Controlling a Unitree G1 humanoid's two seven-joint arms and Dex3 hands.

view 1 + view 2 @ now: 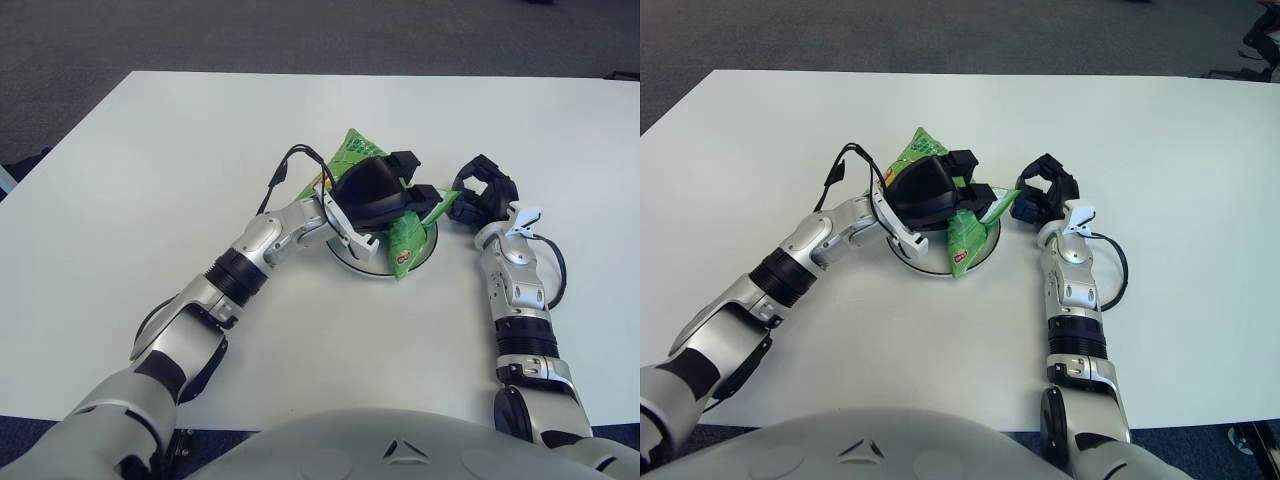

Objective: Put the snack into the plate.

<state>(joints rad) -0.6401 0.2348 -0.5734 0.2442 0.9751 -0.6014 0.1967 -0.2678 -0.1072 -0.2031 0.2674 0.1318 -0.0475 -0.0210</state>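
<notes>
A green snack bag (405, 240) lies across a round metal plate (362, 266) near the middle of the white table. My left hand (378, 195) is on top of the bag over the plate, with its black fingers (405, 163) curled around it. One end of the bag sticks out behind the hand and the other hangs over the plate's near right rim. My right hand (483, 192) is just right of the plate, beside the bag's right corner, fingers curled and holding nothing. Most of the plate is hidden under the hand and bag.
The white table (200, 150) stretches wide on all sides of the plate. A black cable (290, 165) loops from my left wrist just left of the plate. Dark carpet lies beyond the far table edge.
</notes>
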